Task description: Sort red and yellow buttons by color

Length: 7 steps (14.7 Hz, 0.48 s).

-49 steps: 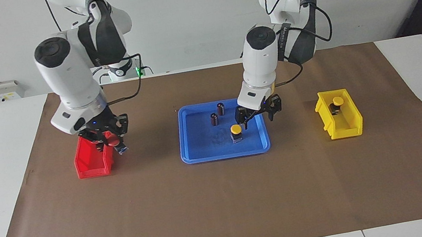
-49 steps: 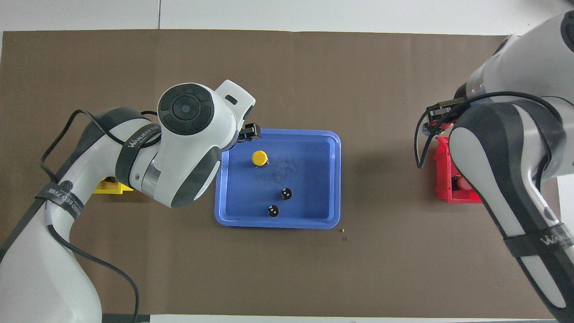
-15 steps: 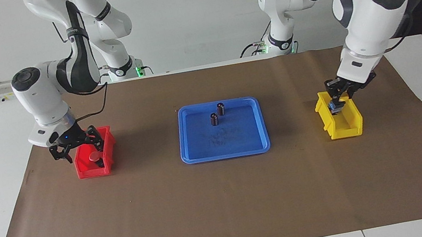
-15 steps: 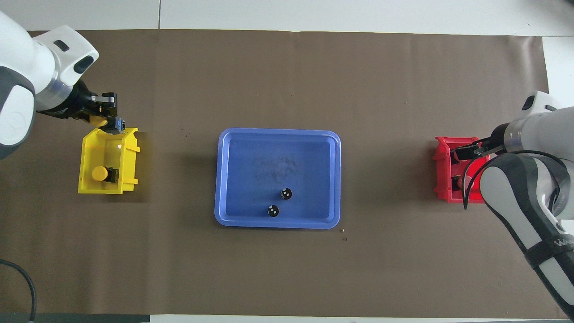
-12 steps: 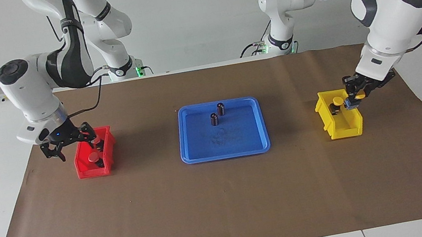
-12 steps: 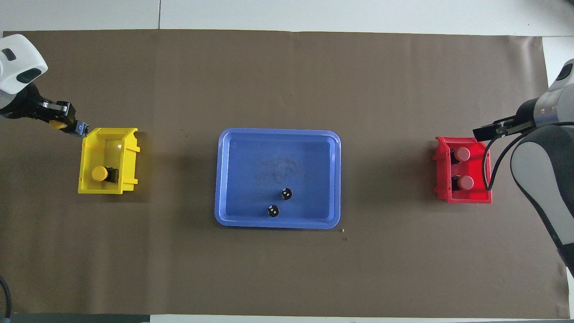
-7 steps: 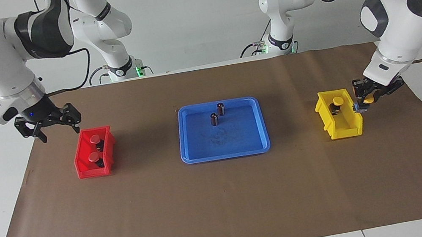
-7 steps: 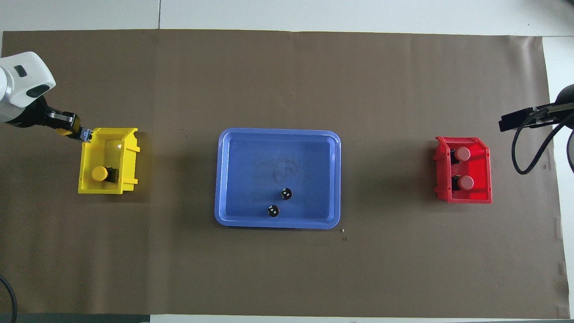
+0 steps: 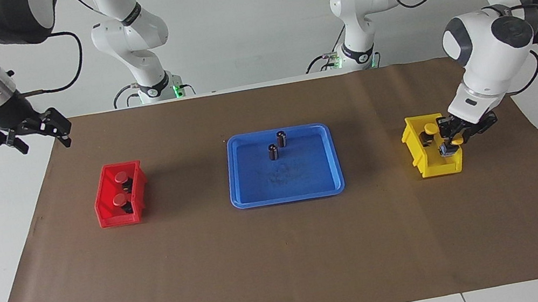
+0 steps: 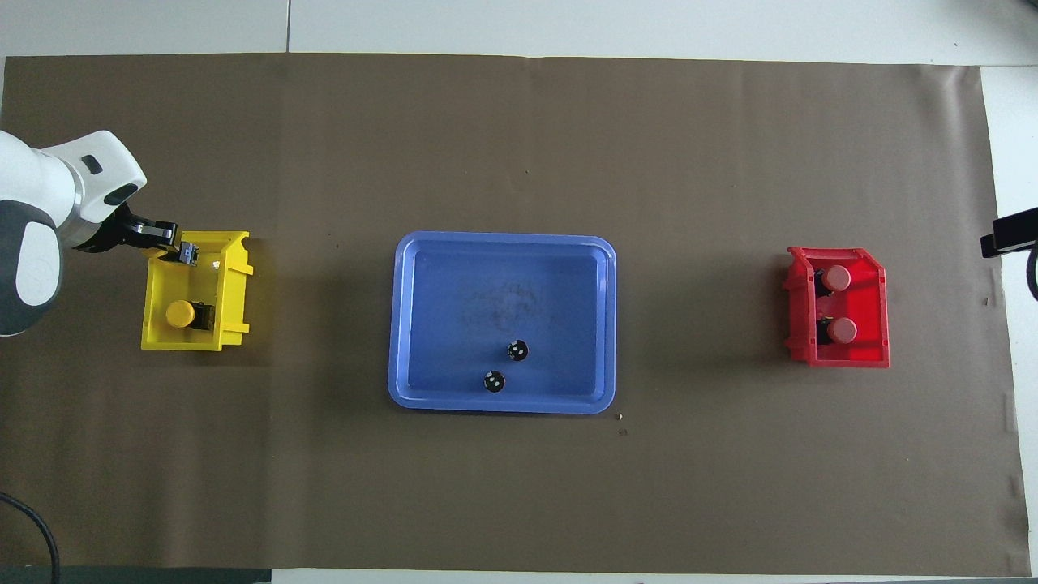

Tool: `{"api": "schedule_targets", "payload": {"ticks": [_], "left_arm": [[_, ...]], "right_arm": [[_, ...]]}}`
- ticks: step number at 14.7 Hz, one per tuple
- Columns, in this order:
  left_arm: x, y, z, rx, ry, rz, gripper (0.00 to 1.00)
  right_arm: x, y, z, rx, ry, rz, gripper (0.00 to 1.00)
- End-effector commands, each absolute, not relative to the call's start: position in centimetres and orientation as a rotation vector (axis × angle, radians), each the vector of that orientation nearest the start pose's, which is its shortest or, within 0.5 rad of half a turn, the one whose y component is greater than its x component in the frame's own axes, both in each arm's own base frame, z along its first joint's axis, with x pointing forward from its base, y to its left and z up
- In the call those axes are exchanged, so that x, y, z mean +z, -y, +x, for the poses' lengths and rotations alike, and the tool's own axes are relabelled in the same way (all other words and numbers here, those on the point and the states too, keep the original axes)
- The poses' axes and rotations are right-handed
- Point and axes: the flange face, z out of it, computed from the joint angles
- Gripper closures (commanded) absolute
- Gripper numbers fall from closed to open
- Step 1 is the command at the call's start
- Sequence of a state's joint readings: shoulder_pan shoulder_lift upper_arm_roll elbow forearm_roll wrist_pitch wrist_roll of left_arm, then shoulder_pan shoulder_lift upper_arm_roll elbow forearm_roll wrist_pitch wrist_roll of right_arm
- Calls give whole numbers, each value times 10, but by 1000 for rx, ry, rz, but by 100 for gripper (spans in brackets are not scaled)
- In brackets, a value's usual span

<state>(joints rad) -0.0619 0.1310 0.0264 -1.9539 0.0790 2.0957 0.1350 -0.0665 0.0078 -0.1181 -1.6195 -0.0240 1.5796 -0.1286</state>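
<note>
My left gripper (image 9: 448, 145) is shut on a yellow button (image 9: 457, 140) and hangs low over the rim of the yellow bin (image 9: 412, 140), at the end away from the other yellow button (image 9: 428, 130) lying inside. In the overhead view the left gripper (image 10: 185, 252) covers a corner of the yellow bin (image 10: 231, 292), and that button (image 10: 180, 314) shows in it. Two red buttons (image 9: 121, 175) (image 9: 118, 199) lie in the red bin (image 9: 111, 218). My right gripper (image 9: 45, 143) is open and empty, raised over the table's edge at the right arm's end.
A blue tray (image 9: 287, 195) in the middle of the brown mat holds two dark upright cylinders (image 9: 282, 139) (image 9: 273, 152). In the overhead view the red bin (image 10: 880, 312) shows both red caps, and the tray (image 10: 503, 405) lies between the two bins.
My left gripper has swung the yellow button from beside the yellow bin to low over its rim. The right gripper has risen away from the red bin toward the table's edge.
</note>
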Motion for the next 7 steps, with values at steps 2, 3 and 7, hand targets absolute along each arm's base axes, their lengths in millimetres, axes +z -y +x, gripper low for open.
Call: {"api": "schedule_targets", "payload": {"ticks": [2, 3, 7], "left_arm": [[398, 11, 568, -28, -273, -3051, 99], [395, 11, 568, -35, -276, -3049, 99], [372, 13, 565, -71, -286, -3052, 99]], "right_arm": [[602, 98, 533, 95, -154, -3146, 0], [601, 98, 532, 100, -158, -3147, 0], [599, 99, 531, 103, -127, -3149, 0]]}}
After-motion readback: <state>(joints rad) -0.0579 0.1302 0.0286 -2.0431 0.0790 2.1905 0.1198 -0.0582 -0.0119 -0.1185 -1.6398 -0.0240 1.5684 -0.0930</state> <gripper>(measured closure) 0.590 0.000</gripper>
